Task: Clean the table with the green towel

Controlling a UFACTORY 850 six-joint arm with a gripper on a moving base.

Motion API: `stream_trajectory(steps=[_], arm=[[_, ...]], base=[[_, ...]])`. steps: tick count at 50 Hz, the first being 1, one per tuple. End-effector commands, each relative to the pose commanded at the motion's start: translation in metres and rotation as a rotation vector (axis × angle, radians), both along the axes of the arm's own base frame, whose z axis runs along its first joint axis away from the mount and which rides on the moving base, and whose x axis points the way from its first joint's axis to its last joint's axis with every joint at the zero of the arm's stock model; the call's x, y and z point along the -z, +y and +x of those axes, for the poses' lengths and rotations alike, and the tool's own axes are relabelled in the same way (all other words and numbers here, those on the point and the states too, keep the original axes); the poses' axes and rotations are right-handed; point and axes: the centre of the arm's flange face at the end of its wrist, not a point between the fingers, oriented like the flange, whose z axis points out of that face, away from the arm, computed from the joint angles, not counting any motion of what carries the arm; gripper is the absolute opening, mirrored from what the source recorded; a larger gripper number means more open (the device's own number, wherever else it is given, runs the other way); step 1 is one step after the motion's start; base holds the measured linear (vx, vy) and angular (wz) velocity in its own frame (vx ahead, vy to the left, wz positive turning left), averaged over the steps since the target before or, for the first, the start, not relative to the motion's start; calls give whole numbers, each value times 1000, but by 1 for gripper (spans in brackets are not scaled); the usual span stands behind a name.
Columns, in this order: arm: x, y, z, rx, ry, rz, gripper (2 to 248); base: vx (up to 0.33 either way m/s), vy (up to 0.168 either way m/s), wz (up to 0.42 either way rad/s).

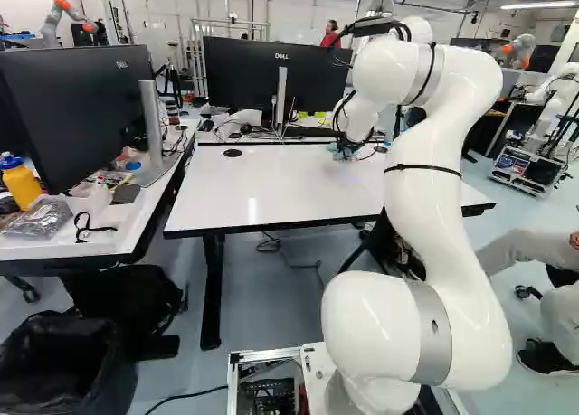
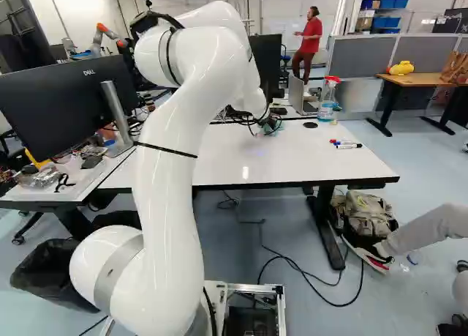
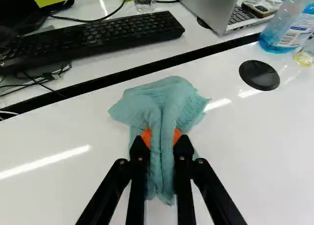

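The gripper [image 1: 343, 147] of a white robot arm [image 1: 434, 171] clamps the bunched green towel [image 3: 171, 100] between its two fingers over the far part of a white table [image 1: 271, 189]. A black keyboard [image 3: 103, 36] lies across the gap ahead; a spray bottle [image 3: 289, 26] stands near a round black cap [image 3: 259, 75].
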Motion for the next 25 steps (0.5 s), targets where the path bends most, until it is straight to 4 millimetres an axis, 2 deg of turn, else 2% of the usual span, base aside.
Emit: stream_trajectory(steps=[11, 25], arm=[[1, -18, 3, 23, -9, -3, 60], [5, -37, 21, 38, -33, -11, 60]], base=[[0, 0, 0], [0, 0, 0]])
